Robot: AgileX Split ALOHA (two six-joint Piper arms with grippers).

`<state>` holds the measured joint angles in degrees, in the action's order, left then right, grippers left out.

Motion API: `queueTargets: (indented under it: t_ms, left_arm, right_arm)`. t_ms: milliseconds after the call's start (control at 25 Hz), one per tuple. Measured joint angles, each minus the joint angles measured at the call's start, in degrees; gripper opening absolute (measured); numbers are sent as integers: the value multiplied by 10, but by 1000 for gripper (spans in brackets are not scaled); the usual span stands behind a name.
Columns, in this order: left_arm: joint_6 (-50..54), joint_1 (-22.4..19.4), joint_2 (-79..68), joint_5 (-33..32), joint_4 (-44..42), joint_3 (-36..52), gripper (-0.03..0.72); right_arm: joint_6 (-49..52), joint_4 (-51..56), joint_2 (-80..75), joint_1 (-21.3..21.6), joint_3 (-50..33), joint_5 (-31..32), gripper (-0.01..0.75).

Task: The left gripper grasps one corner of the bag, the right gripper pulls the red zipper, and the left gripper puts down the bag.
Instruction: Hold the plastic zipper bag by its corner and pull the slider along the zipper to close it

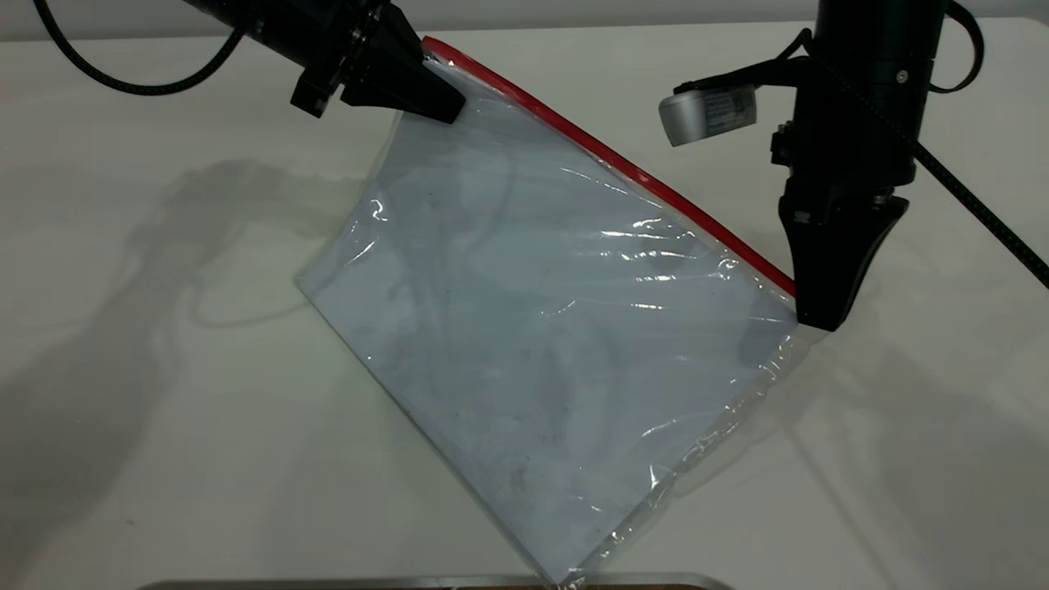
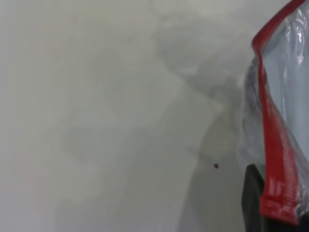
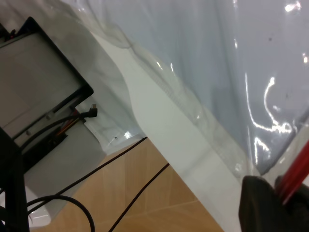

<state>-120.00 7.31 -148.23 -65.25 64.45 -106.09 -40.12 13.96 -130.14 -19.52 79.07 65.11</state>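
The bag (image 1: 533,328) is a large clear pouch with a pale sheet inside. It hangs tilted, its lower corner near the table's front edge. The red zipper (image 1: 606,152) runs along its raised edge. My left gripper (image 1: 447,102) is shut on the corner of the bag (image 1: 447,67) at the strip's upper left end. In the left wrist view the red strip (image 2: 273,145) passes between the jaws, beside one finger (image 2: 252,198). My right gripper (image 1: 819,315) is shut on the zipper's lower right end. In the right wrist view the strip (image 3: 297,171) enters between its fingers (image 3: 260,203).
A metal rim (image 1: 410,583) lies at the table's front edge under the bag's lowest corner. A silver cylinder (image 1: 705,115) sticks out from the right arm. Past the table edge, the right wrist view shows a black frame (image 3: 43,72), cables and wooden floor (image 3: 145,203).
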Motion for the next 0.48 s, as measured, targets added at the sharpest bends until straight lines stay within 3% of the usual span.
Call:
queueTargets:
  t_ms: [320,480]
  left_arm:
    - [0,0,0,1,0,0,53]
    - [5,0,0,16,-5,0,74]
  right_arm:
    - [46,0,0,0,0,-1,81]
    - [73,-2,0,0,0,-31,173]
